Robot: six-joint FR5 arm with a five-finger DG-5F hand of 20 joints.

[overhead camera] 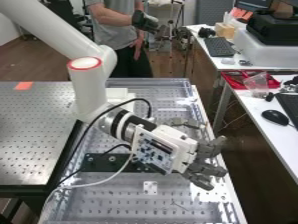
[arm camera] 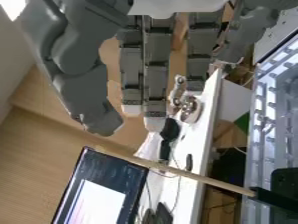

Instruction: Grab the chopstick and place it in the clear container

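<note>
A: Status on the chopstick (arm camera: 173, 171)?
B: Wrist view: it's out past the fingertips, apart from them. One end meets a black piece (arm camera: 269, 197), other end's free. Can't tell if it's slotted in or just resting there.
A: So no grab?
B: Nope. Hand's (arm camera: 157, 65) open: fingers straight, thumb well apart from them, nothing between. High view has it out by the long edge of the clear-topped bench (overhead camera: 130, 205), at the end of the white arm (overhead camera: 93, 87).
A: Progress, approx?
B: Early, prob. pre-grasp. Hand's in the chopstick's area, that's abt it. Grasp, lift, carry & release all TBD.
A: And the clear container?
B: Can't say which clear piece that is, so no call on the drop spot. Either way, chopstick's w/ the black piece, so placing = not done.
A: Next move, IMO?
B: Get the thumb on one side of the stick, fingers on the other, then pinch. It's thin, so it could roll or pivot if caught off-centre. If it's seated in that black piece, pull along its length, else it may snag.
A: Anything further out?
B: White desk (arm camera: 199, 135) & a screen (arm camera: 100, 195) beyond, wrist view. Background stuff, N/A for the job.
A: So, TL;DR?
B: Set up OK, main steps all to do.
</note>
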